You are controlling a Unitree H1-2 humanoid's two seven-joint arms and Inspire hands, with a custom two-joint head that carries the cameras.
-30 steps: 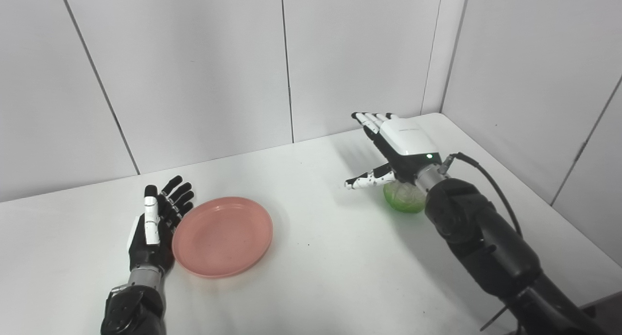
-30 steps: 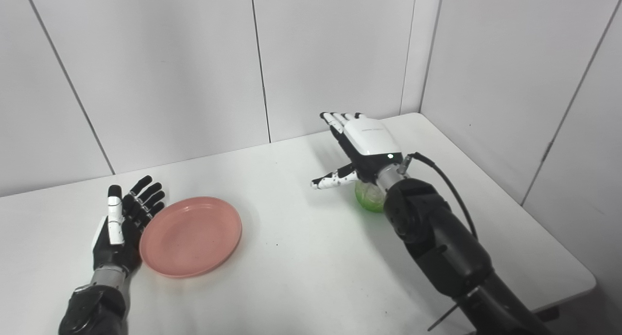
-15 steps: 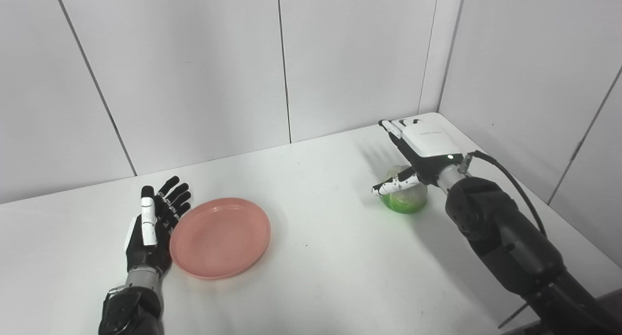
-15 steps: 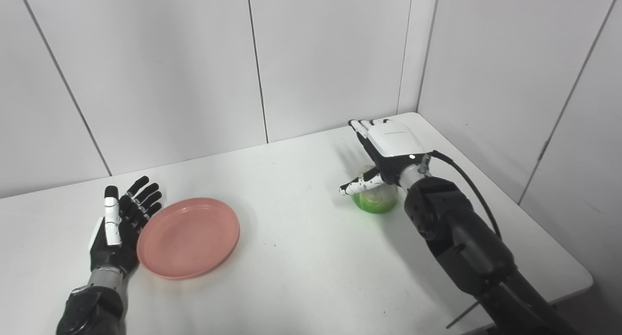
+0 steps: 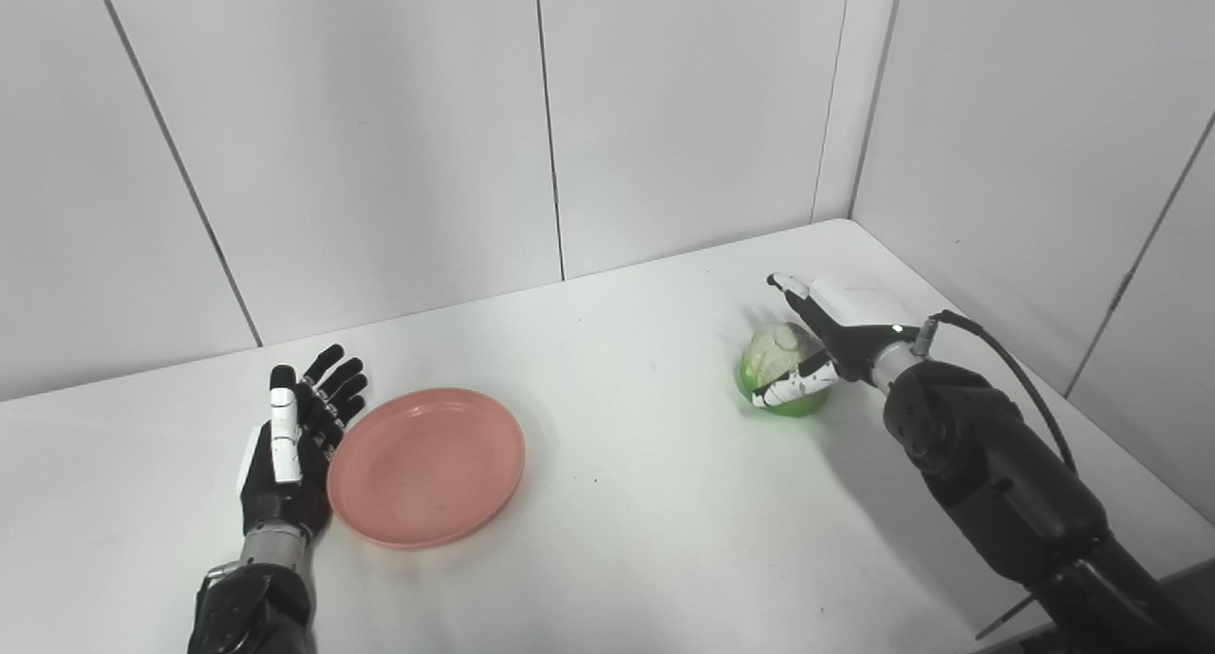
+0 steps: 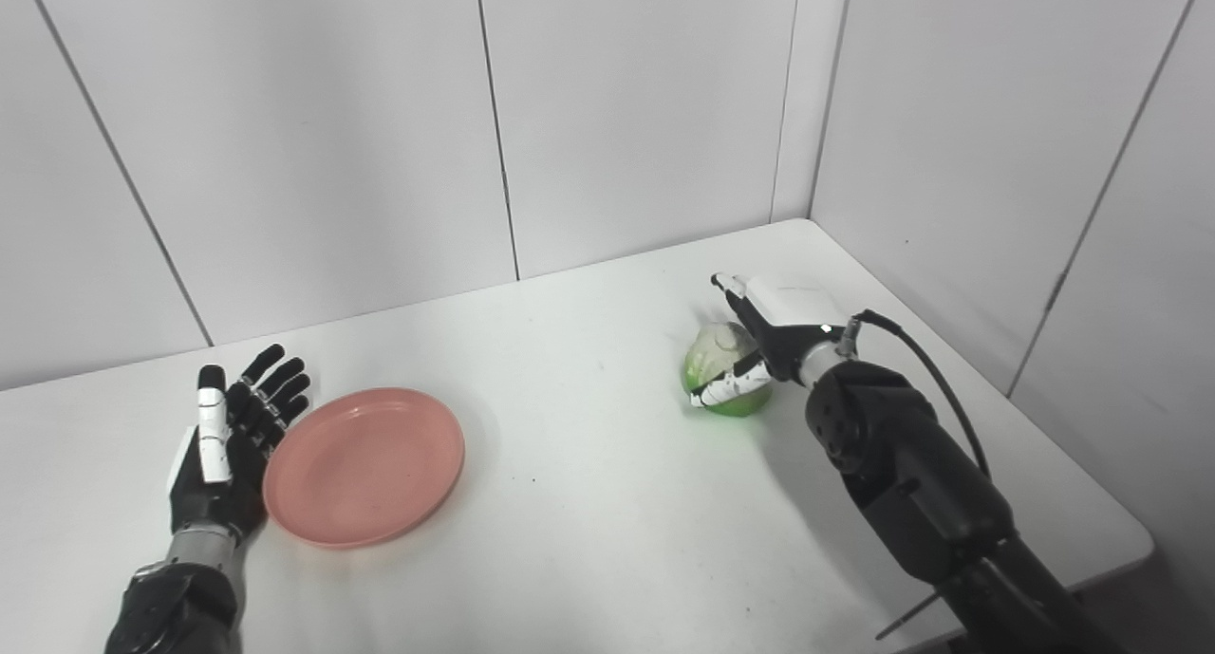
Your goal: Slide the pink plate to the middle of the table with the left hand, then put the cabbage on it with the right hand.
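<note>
While resting flat on the white tabletop [image 5: 626, 502], pink plate [image 5: 425, 467] noted left of centre, not yet at the middle. Slide judged incomplete or barely begun. Right hand [image 5: 835, 336] found at the cabbage [image 5: 778, 374], far right side, fingers still open and reaching over it, thumb against its near face; firm clamp cannot be told. Cabbage on the tabletop, well apart from the plate. Left hand [image 5: 285, 455] found open, fingers spread, palm edge touching the plate's left rim. Remaining: finish the slide, lift the cabbage, carry across, set on the plate.
</note>
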